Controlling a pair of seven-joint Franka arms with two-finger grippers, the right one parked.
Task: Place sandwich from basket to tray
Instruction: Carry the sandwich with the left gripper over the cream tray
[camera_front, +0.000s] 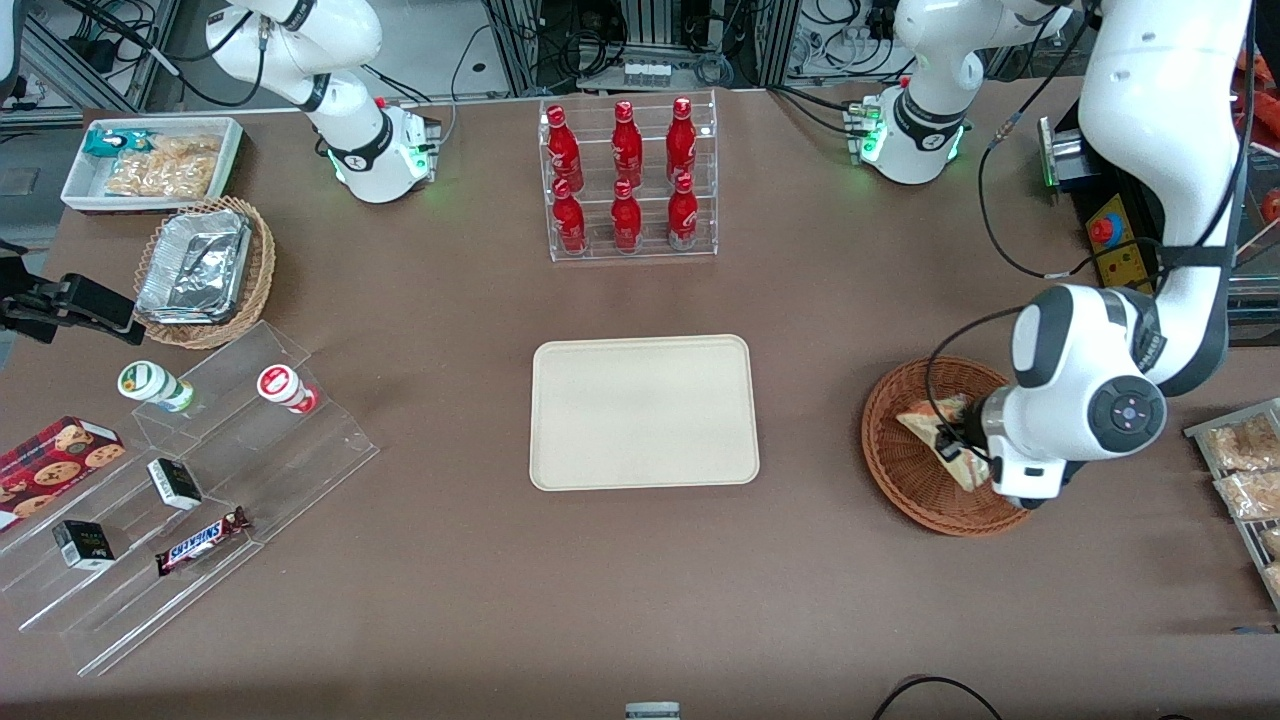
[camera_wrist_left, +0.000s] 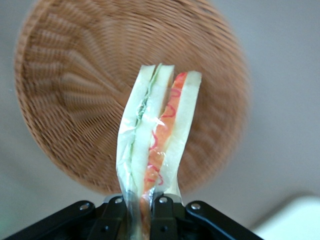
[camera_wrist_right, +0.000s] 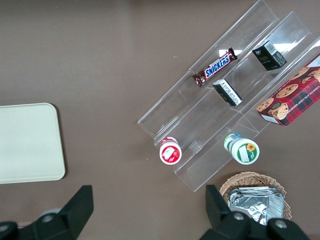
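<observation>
My left gripper is shut on the sandwich, a plastic-wrapped wedge of white bread with red-orange and green filling. In the left wrist view the black fingers pinch one end of the sandwich, which hangs clear above the round reddish-brown wicker basket. From the front, the basket lies toward the working arm's end of the table, partly covered by the arm. The cream-beige tray lies bare at the table's middle, beside the basket, and its end also shows in the right wrist view.
A clear rack of red bottles stands farther from the camera than the tray. Toward the parked arm's end are a stepped acrylic stand with snacks, a lighter basket with foil trays and a white bin. Bagged snacks lie near the working arm.
</observation>
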